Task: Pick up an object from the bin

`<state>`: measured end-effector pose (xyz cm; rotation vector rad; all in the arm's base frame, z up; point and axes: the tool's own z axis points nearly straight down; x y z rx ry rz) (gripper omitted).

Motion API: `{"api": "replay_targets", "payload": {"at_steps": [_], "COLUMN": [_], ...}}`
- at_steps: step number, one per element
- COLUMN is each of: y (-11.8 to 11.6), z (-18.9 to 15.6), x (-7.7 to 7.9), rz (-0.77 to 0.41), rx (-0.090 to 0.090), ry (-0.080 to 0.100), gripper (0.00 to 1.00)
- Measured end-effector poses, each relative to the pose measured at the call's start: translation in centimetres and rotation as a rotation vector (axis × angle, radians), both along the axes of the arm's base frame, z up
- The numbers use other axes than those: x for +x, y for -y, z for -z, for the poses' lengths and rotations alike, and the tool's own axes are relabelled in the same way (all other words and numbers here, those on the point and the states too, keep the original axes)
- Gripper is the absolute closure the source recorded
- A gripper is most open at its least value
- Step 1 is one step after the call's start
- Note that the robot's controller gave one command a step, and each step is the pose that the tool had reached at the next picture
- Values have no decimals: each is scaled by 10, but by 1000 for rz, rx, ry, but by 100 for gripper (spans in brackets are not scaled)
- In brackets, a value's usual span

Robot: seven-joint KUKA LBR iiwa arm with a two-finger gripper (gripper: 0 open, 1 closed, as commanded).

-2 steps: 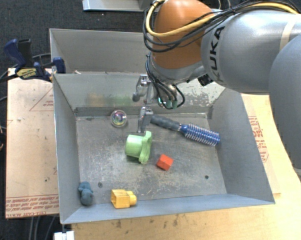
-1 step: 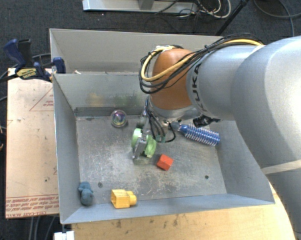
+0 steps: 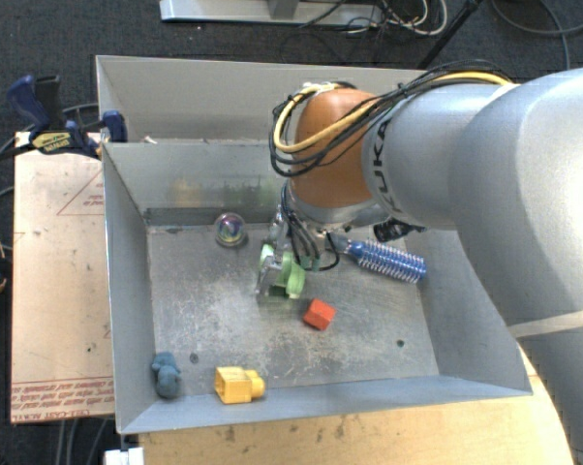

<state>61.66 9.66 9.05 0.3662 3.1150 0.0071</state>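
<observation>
My gripper [image 3: 272, 277] hangs under the arm's wrist near the middle of the bin, low over the floor. A small green thing [image 3: 292, 277] lies right against its right side, partly hidden by it. A red block [image 3: 318, 315] rests on the floor just below and to the right of the gripper. Right of the gripper, partly under the arm, lies a blue bristled brush [image 3: 388, 260]. A shiny ball [image 3: 230, 230] sits to the upper left, near the bin's back wall.
A yellow block [image 3: 238, 385] and a blue-grey lump [image 3: 167, 375] lie by the front wall at the lower left. The arm covers the bin's right side. Bare floor stretches across the left half.
</observation>
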Motion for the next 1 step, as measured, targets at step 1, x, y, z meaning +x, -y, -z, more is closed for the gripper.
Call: {"api": "replay_targets", "payload": {"at_steps": [1], "y": [-24], "z": [-151], "x": [4], "rz": [-255], "rx": [-3], "ry": [6], "gripper": [100]}}
